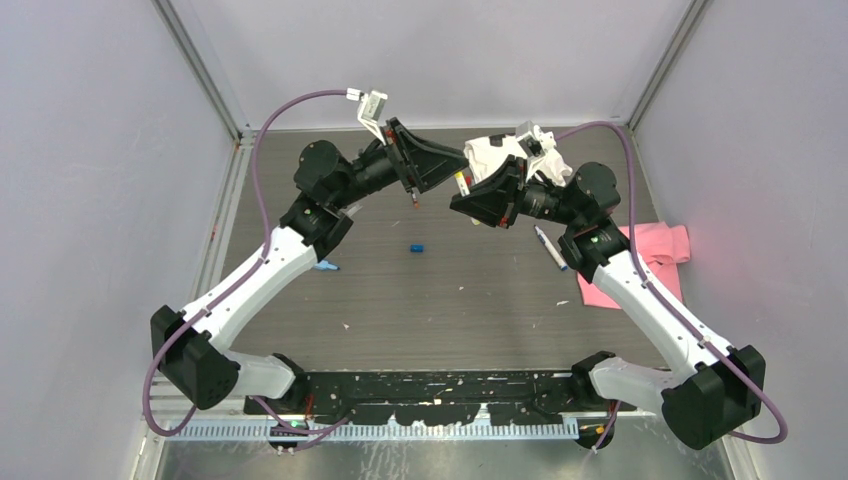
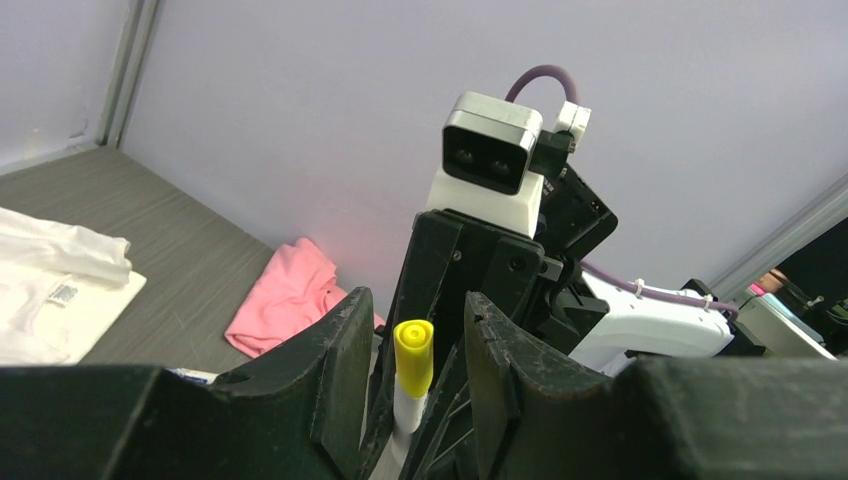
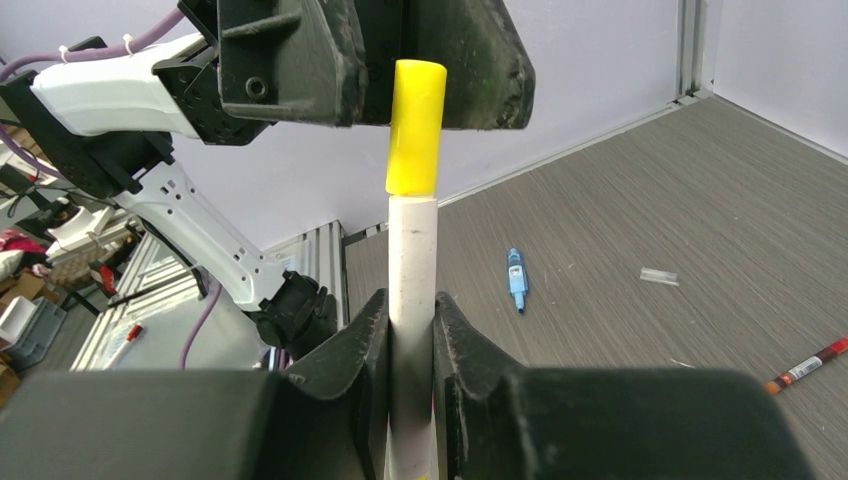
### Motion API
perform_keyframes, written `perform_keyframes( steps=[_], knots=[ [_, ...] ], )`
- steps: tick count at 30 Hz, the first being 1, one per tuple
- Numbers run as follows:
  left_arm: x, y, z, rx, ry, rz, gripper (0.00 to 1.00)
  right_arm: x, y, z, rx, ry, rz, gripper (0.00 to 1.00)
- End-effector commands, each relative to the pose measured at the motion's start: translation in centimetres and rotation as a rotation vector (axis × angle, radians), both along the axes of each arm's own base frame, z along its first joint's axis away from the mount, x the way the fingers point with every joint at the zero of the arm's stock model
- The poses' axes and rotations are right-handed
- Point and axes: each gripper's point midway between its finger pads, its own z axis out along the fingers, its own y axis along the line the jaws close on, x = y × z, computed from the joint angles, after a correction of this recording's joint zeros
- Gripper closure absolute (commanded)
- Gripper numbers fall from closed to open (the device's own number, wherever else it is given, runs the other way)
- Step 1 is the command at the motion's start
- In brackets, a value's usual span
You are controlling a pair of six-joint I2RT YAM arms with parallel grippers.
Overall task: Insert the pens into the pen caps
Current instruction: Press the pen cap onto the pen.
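Right gripper [image 3: 411, 305] is clamped on a white pen [image 3: 413, 250], held in the air at far centre. Yellow cap [image 3: 416, 125] sits on the pen tip, between the jaws of the left gripper [image 2: 415, 310], which stand apart. Blue cap [image 1: 417, 247] lies loose on the table [image 1: 450, 310].

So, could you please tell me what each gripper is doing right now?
Left gripper: open, jaws either side of the yellow cap.
Right gripper: shut on the white pen.

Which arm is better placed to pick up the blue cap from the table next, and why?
Probably the left. The left gripper stands open either side of the yellow cap, gripping nothing, while the right gripper is shut on the white pen. The blue cap lies roughly midway between the arms.
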Motion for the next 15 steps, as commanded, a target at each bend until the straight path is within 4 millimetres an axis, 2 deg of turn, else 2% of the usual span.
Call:
perform_keyframes(
  steps=[1, 6, 9, 10, 13, 15],
  knots=[
    [-0.6, 0.4, 0.6, -0.001, -0.038, 0.01, 0.6, -0.4, -0.3, 2.6, 0.038, -0.072, 0.002, 0.99],
    [-0.8, 0.4, 1.0, -0.016, -0.045, -0.004, 0.61, -0.3, -0.3, 2.6, 0.038, -0.07, 0.0, 0.99],
    [-1.1, 0.3, 1.1, -0.023, -0.047, -0.02, 0.65, -0.3, -0.2, 2.5, 0.038, -0.067, 0.002, 0.99],
    [-1.2, 0.2, 1.1, -0.025, -0.049, -0.027, 0.76, -0.3, -0.2, 2.5, 0.037, -0.066, 0.0, 0.99],
    [-1.5, 0.1, 1.1, -0.031, -0.058, -0.046, 0.96, -0.2, -0.2, 2.5, 0.038, -0.065, 0.0, 0.99],
    [-1.9, 0.1, 0.8, -0.028, -0.062, -0.065, 0.99, -0.2, -0.2, 2.5, 0.039, -0.062, -0.001, 0.99]
  ],
)
